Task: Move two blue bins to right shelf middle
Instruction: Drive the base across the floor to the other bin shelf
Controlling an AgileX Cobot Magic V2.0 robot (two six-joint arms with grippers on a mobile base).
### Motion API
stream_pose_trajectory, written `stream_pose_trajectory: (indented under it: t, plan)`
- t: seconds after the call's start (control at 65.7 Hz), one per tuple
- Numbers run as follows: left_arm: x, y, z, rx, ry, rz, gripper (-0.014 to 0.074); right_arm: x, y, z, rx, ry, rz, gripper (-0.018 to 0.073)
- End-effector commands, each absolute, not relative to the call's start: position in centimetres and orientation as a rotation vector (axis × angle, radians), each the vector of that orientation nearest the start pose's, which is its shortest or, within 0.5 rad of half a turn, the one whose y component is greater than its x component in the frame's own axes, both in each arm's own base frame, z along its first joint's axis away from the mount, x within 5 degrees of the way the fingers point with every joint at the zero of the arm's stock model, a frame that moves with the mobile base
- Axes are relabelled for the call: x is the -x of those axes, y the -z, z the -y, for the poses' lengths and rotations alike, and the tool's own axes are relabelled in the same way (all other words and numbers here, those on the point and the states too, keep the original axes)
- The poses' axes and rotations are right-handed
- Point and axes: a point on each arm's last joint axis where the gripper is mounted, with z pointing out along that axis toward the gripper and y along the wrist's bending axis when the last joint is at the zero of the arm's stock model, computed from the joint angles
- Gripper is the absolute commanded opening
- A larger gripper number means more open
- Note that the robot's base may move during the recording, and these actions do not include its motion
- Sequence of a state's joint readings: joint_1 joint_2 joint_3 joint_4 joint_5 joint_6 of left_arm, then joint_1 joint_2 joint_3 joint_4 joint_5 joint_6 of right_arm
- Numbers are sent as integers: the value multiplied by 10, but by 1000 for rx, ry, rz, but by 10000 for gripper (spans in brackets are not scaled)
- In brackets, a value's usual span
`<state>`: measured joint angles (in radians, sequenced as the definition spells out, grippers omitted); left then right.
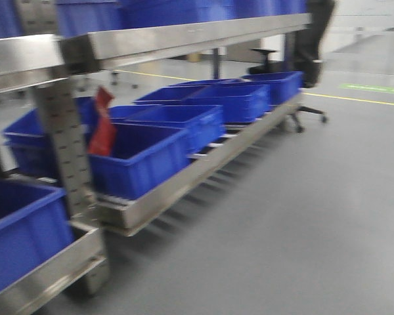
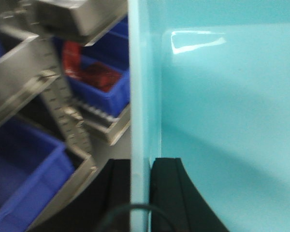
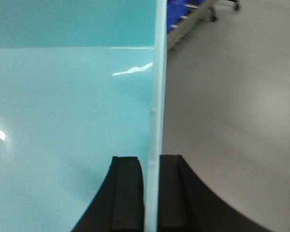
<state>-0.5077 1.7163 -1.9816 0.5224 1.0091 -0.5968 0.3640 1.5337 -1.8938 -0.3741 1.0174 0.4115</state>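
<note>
A pale turquoise-blue bin [image 2: 222,121] fills the left wrist view. My left gripper [image 2: 140,162] is shut on its upright left wall, one black finger on each side. The right wrist view shows the same bin [image 3: 72,111], where my right gripper [image 3: 152,158] is shut on its right wall. The bin and both grippers are out of the front view. A metal shelf [image 1: 184,36] runs along the left, with several dark blue bins [image 1: 177,131] in a row on its lower level.
A red item [image 1: 104,125] sticks up from the second-nearest lower bin. A perforated steel post [image 1: 65,144] stands close at left. A black office chair [image 1: 305,65] sits at the shelf's far end. Grey floor [image 1: 302,216] stretches to the right, crossed by a yellow line [image 1: 354,98].
</note>
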Motion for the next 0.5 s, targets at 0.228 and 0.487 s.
stream_pose_trajectory:
  t: [0.228,0.487]
  plan:
    - [-351,-460,151,-5,-14,-2052,-111,-301,-505,-92,-2,-99,-1997,-162]
    - [-351,-460,151,-5,-14,-2052,-111,-301,-505,-92,-2,-99,-1997,-162]
